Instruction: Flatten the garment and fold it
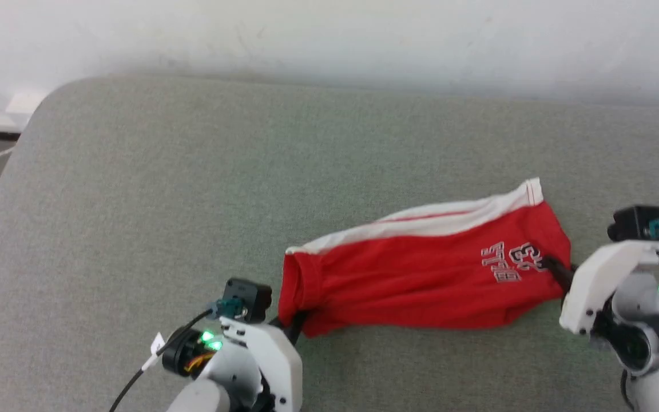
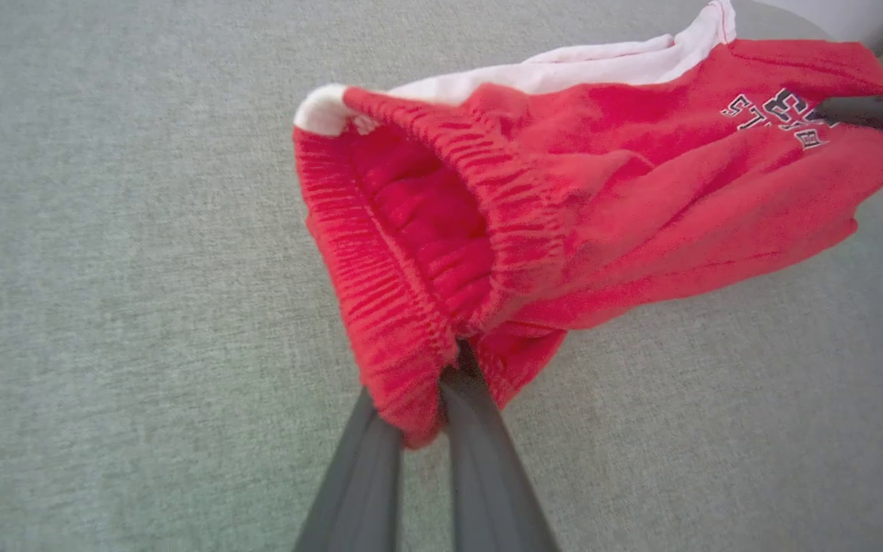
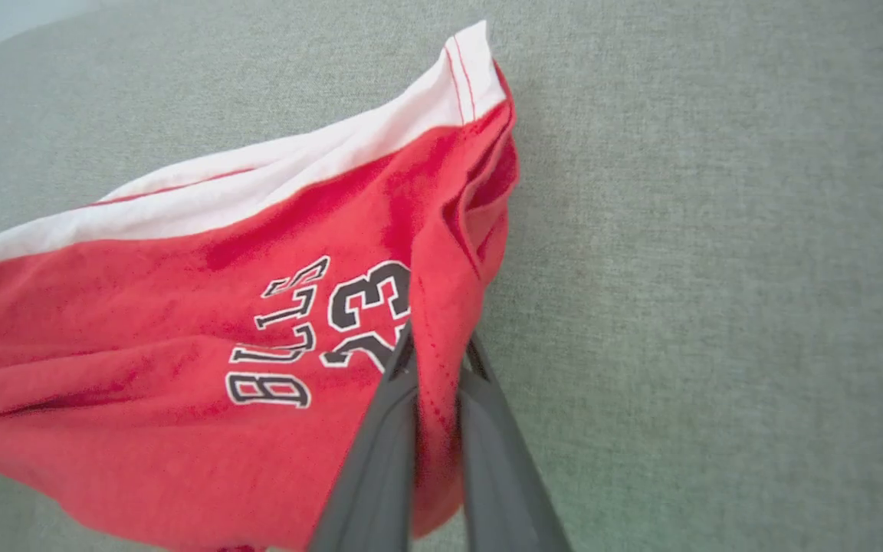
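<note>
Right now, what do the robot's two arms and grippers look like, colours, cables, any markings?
Both arms have white shells over grey-black joints with green lights. The left gripper and right gripper each carry two long dark grey fingers and a black wrist camera with a teal plug. A black cable with a white tag runs from the left wrist.

— Where does the head camera look from?
— From above, down on the grey bench [image 1: 135,200]. Both wrist cameras sit close, facing each other along the red shorts [image 1: 421,269], which all views share.
</note>
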`<state>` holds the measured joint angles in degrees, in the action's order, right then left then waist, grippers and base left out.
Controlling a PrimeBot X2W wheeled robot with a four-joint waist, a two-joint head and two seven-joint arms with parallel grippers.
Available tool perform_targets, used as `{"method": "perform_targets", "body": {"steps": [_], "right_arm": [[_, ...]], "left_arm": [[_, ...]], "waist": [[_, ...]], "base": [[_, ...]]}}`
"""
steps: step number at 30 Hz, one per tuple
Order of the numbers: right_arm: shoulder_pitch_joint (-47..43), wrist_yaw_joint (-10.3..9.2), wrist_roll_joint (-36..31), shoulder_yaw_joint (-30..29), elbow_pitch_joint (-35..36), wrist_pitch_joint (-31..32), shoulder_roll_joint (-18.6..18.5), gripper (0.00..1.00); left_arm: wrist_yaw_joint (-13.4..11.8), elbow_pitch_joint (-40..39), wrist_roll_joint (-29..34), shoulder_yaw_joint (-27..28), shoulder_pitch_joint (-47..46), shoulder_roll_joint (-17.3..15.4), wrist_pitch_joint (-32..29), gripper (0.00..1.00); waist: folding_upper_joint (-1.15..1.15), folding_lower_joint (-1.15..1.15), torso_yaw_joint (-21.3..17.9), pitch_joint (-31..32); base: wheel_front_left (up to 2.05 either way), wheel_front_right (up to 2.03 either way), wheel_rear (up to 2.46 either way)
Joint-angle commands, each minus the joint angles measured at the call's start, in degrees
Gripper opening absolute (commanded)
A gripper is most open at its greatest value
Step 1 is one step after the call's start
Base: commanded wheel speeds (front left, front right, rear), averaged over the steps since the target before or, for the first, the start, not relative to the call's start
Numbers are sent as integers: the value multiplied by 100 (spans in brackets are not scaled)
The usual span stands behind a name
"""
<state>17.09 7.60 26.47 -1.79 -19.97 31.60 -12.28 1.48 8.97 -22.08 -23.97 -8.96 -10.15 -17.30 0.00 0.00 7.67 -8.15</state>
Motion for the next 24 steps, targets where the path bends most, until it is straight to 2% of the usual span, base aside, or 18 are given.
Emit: {"method": "perform_targets", "body": {"steps": [1,13,17,23,24], "right_arm": [[-120,-11,46,-45,74,23,22,0],[-1957,-11,-73,-558,1649,426,673,0],[-2226,-11,-403,-507,1698,347,717,0],[-2230,-11,-676,-487,1372,71,698,0],[-2216,-11,-694,-487,1311,46,690,0]], "left_arm": [[28,-41,-34,-5,94,-55,-22,0],[152,-290,-430,-85,855,-355,-491,0],[178,-130,-539,-135,1003,-352,-568,0],[214,200,-601,-177,963,-287,-493,0],[220,243,-596,-188,943,-281,-475,57]], "waist": [[0,0,-153,230],[0,0,-372,605],[0,0,-420,579],[0,0,-396,526],[0,0,-385,527]], "base": [[0,0,0],[0,0,0],[0,0,0],[0,0,0],[0,0,0]]}}
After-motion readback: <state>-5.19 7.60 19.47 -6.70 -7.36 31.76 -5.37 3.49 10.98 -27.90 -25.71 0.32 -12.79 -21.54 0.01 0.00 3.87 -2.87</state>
